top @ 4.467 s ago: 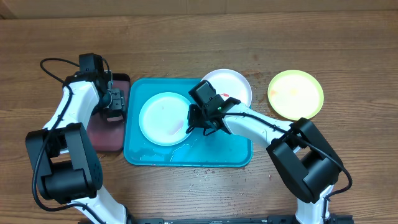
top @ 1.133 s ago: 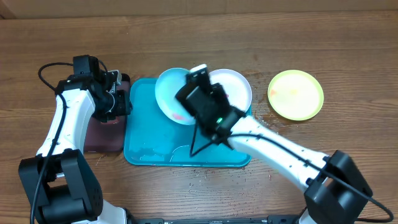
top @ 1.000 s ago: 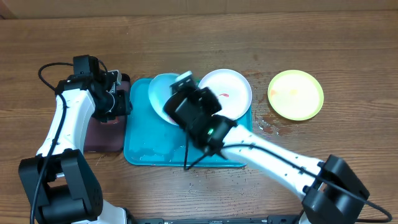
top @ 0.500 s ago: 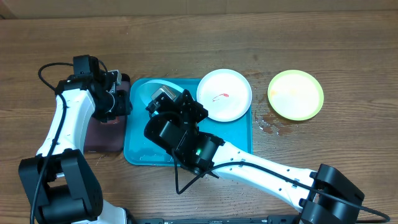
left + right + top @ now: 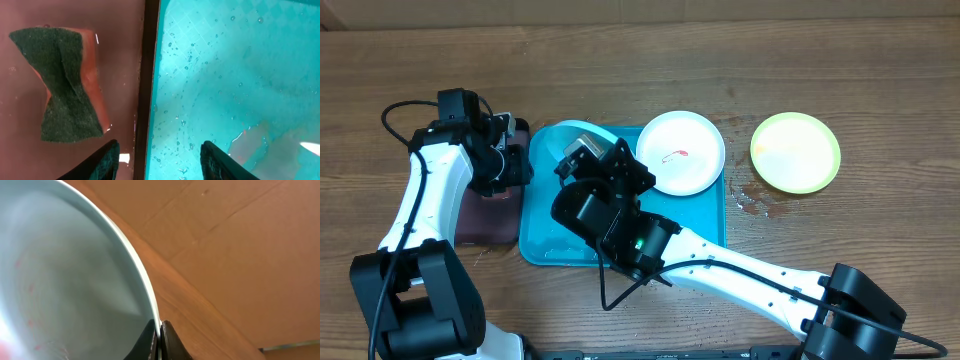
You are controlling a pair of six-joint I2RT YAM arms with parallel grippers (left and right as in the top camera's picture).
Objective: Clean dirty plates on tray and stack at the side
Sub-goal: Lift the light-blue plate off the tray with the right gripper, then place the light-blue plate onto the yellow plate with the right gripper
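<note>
right claw (image 5: 160, 341): closed tight, both fingers pinching the rim of the light blue plate (image 5: 565, 135)
light blue plate: lifted off the turquoise tray (image 5: 695, 245) and tipped up on edge above the tray's top-left part in the overhead view; faint red marks showed on its inner face in the right wrist view
right arm: reached across the tray from the near right, its wrist covering most of the held plate from above
left claw (image 5: 160, 150): open about halfway, nothing gripped; it hung above the dark rim where the pinkish tray (image 5: 485, 225) met the turquoise tray, one finger on each side
sponge (image 5: 65, 85): green scouring pad on an orange body, lying flat in the pinkish tray, apart from the left claw's fingers
turquoise tray: middle of the table (image 5: 820, 60), just beside the pinkish tray on its left; wet, with water drops (image 5: 192, 57) and a puddle on its floor
white plate (image 5: 698, 135): flat at the tray's top-right corner, its edge over the tray rim; small red smear (image 5: 672, 157) near its centre
yellow-green plate (image 5: 795, 152): flat on the bare table to the right of the tray, apart from the white plate; couldn't tell if it was smeared
stack: not formed, the three plates lay separate
</note>
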